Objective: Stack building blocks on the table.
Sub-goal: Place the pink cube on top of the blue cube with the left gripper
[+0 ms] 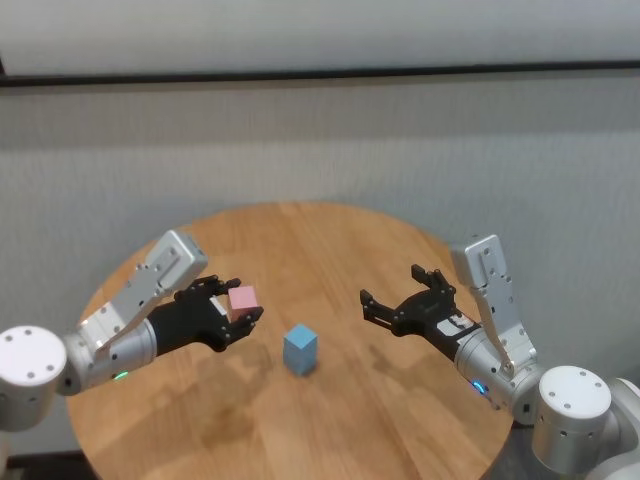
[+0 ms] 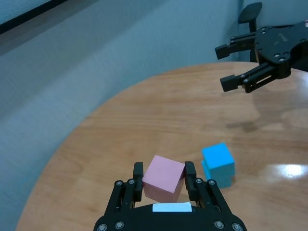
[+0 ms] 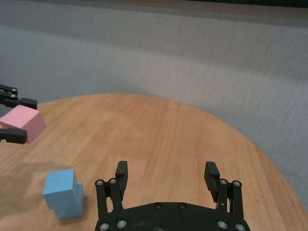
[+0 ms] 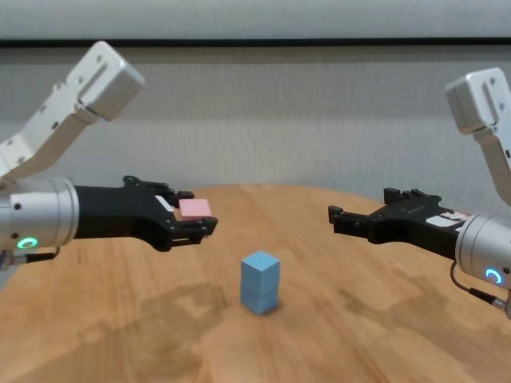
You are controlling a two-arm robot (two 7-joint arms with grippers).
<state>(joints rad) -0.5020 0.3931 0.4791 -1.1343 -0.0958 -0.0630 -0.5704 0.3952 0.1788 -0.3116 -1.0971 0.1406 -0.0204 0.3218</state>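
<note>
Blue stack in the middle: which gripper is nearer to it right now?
Left. The left gripper, shut on the pink block, is just beside the blue stack and above it; the open right gripper is farther off on the opposite side.

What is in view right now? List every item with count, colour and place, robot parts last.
pink block: one, pale pink, held clear of the table in the left gripper.
blue blocks: two, light blue, stacked one on the other near the middle of the table, between the two arms.
table: one, round, light brown wood planks, under everything.
wall: one, grey, behind the table.
left gripper: one, black, shut on the pink block, above the table on the left of the stack.
right gripper: one, black, open and empty, above the table on the right of the stack.
</note>
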